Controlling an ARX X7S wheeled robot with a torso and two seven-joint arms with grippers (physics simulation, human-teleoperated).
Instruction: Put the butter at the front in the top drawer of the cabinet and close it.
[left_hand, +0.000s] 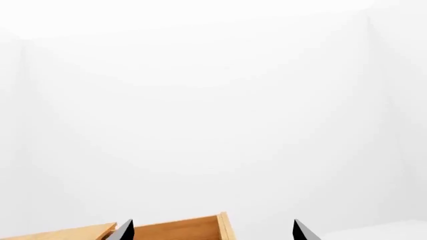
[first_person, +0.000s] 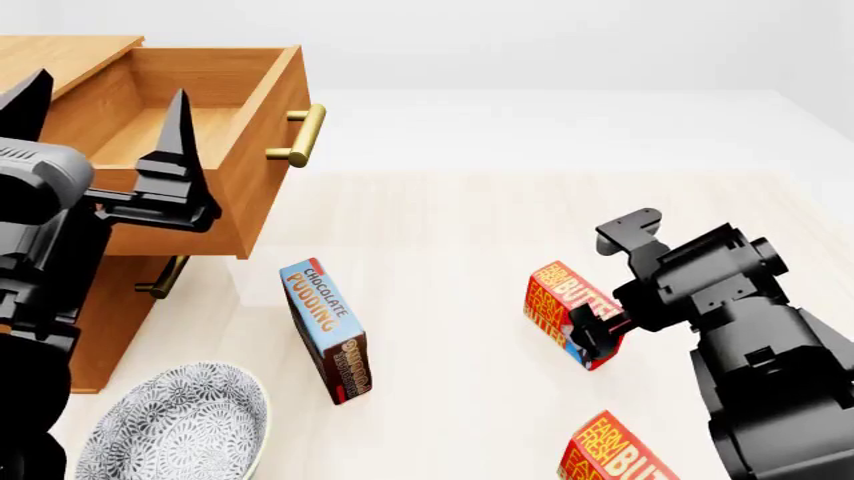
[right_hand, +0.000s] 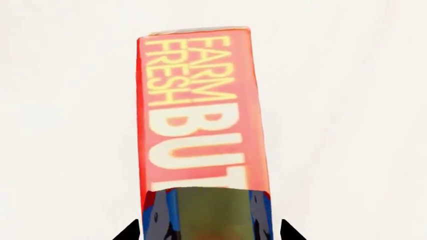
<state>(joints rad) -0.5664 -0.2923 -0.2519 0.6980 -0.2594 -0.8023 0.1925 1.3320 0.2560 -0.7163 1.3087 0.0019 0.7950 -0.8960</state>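
Two red-orange butter boxes lie on the table. My right gripper (first_person: 587, 338) is open and straddles the blue-pictured end of one butter box (first_person: 554, 300) (right_hand: 200, 115), with a thin gap at each fingertip (right_hand: 131, 231). A second, like butter box (first_person: 621, 450) lies closer to me, at the head view's bottom edge. The cabinet (first_person: 54, 50) stands at the left with its top drawer (first_person: 274, 150) (left_hand: 180, 230) pulled out; no object shows in the part of its inside that I see. My left gripper (first_person: 104, 110) (left_hand: 213, 232) hangs wide open over that drawer, holding nothing.
A blue chocolate pudding box (first_person: 327, 330) stands on its side in front of the cabinet. A patterned grey bowl (first_person: 174, 425) sits near my left arm. The drawer's brass handle (first_person: 300, 135) juts toward the table's middle. A lower drawer handle (first_person: 163, 280) shows beneath.
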